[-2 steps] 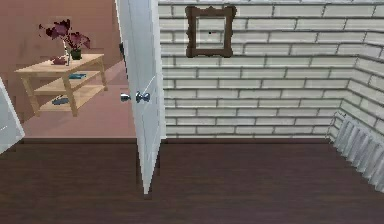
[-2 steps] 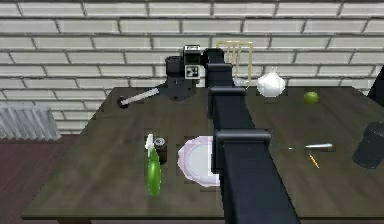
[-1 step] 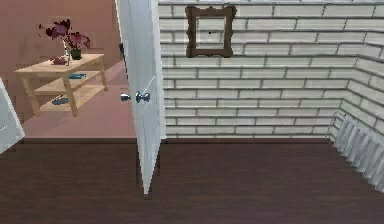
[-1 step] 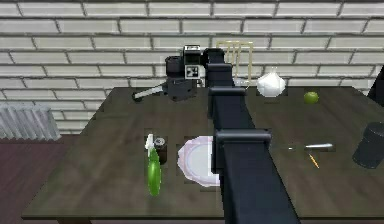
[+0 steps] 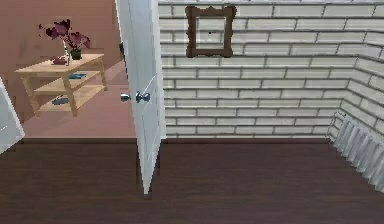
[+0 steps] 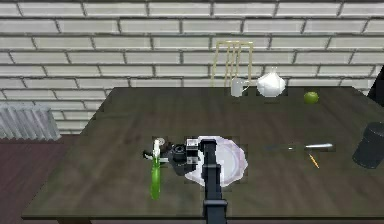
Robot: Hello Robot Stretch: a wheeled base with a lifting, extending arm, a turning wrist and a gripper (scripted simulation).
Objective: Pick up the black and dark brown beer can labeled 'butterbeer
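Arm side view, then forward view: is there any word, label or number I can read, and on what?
No text can be read in either view.
Dark cylinder at the arm side view's right edge: any label is too small to read.
Slender green object: no legible print.
Framed picture: no words or numbers visible.

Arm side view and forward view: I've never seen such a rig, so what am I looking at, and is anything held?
It's a wheeled robot with one extending arm. The forward view looks ahead: an open white door, a brick wall with a picture frame, a wooden shelf table. The arm side view looks sideways over a dark table. The dark bar is the arm; its claw ends by a slender green object and a white plate, so I cannot tell whether it holds anything. Further off: a white teapot, a green fruit and a dark cylinder, possibly the beer can.
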